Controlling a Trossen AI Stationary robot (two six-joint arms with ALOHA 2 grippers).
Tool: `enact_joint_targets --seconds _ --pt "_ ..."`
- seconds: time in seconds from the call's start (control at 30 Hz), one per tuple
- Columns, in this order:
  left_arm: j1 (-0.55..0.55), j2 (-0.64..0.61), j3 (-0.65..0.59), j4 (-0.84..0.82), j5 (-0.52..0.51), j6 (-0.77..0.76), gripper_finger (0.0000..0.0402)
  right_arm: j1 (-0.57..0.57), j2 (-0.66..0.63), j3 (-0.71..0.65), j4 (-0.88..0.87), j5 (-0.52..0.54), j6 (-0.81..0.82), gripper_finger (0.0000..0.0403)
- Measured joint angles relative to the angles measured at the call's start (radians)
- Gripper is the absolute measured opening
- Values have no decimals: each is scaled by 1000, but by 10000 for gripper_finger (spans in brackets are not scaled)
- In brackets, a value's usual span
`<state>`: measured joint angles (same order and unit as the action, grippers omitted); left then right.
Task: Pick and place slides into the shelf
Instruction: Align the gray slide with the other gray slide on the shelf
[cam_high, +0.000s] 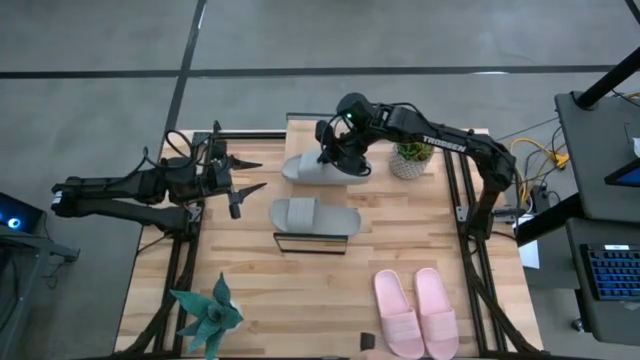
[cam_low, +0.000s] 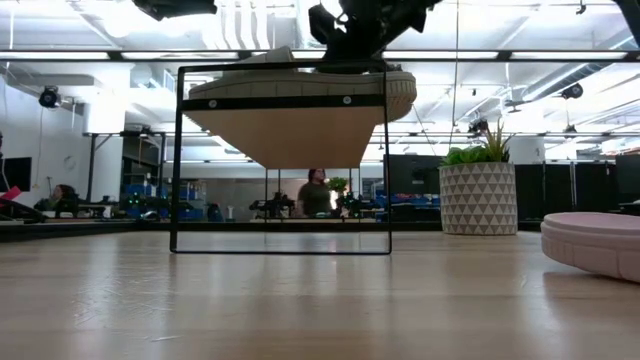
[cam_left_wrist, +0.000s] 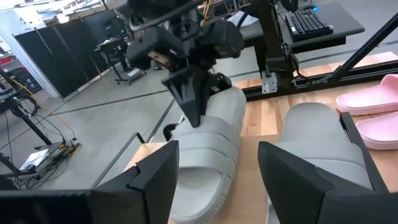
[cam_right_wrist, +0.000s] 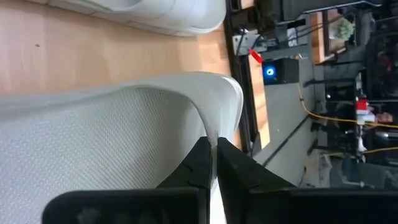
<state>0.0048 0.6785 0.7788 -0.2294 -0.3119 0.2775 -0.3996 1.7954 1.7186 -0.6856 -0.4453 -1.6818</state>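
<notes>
One grey slide (cam_high: 318, 169) is held by my right gripper (cam_high: 340, 152) over the far part of the shelf's top. The second grey slide (cam_high: 313, 215) lies flat by its sole on the shelf's top, also seen in the low view (cam_low: 300, 90). The pale pink pair (cam_high: 415, 310) rests side by side near the table's near edge. My left gripper (cam_high: 255, 175) is open and hovers to the left of both grey slides, touching nothing. My right gripper pinches the grey slide's strap (cam_right_wrist: 227, 106) between its two fingers, at the strap's edge. The fingers (cam_left_wrist: 193, 102) come from above, pointing down. The slide hangs below them, lifted clear of the table; nothing of it shows at table level in the low view.
A potted plant in a white patterned pot (cam_high: 410, 158) stands just right of the held slide. A green leafy toy plant (cam_high: 210, 312) sits at the table's near left corner. Bare wood lies between the shelf and the pink pair.
</notes>
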Motion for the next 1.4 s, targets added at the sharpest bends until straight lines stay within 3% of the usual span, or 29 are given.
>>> enact_joint_targets --seconds 0.23,0.37,0.6,1.1,1.4 --pt "0 5 0 -12 -11 0 204 -1 16 -9 -10 -14 1 8" --pt "0 2 0 -44 -13 0 204 0 16 -12 -16 -98 2 8" --pt "0 -8 0 -51 -40 0 204 -1 18 -19 -14 -144 16 8" --pt "0 -4 0 -50 -40 0 204 5 19 -39 37 -156 114 9" --pt "0 0 0 -48 -41 0 204 5 19 -40 46 -156 251 48"
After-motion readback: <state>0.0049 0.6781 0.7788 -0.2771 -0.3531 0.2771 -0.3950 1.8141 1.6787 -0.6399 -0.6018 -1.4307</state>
